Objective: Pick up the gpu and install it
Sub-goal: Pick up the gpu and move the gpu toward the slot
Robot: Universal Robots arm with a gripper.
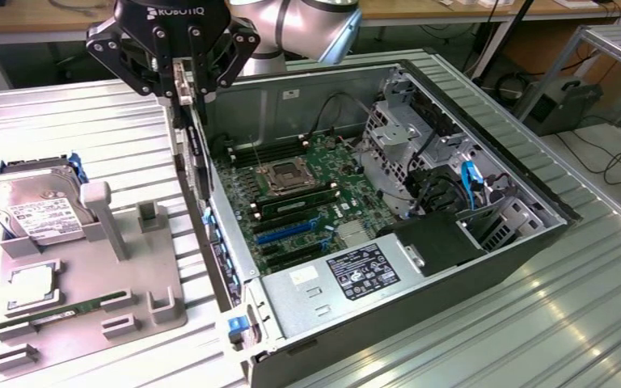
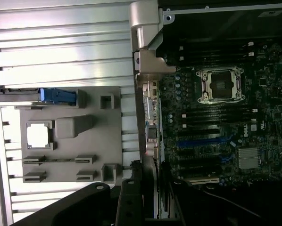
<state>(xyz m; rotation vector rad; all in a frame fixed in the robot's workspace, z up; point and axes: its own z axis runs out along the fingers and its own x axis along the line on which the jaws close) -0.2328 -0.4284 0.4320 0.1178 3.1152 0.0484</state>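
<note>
The fingers (image 1: 158, 74) were clamped on the gpu (image 2: 149, 113), which hung edge-on over the computer case (image 1: 289, 93) wall on the exterior view's left. Doing this well probably meant keeping it upright, its edge squared to the blue slot (image 1: 285, 229).

I see open PC case (image 1: 289, 101) on ribbed metal table (image 1: 569, 323). Inside: motherboard (image 1: 322, 218), bare CPU socket (image 1: 287, 175), PSU (image 1: 348, 273) beside the board. Grey fixture plate (image 1: 127, 283) on exterior view's left holds hard drive (image 1: 30, 206), CPU chip (image 1: 32, 280), RAM stick (image 1: 57, 314).
</note>
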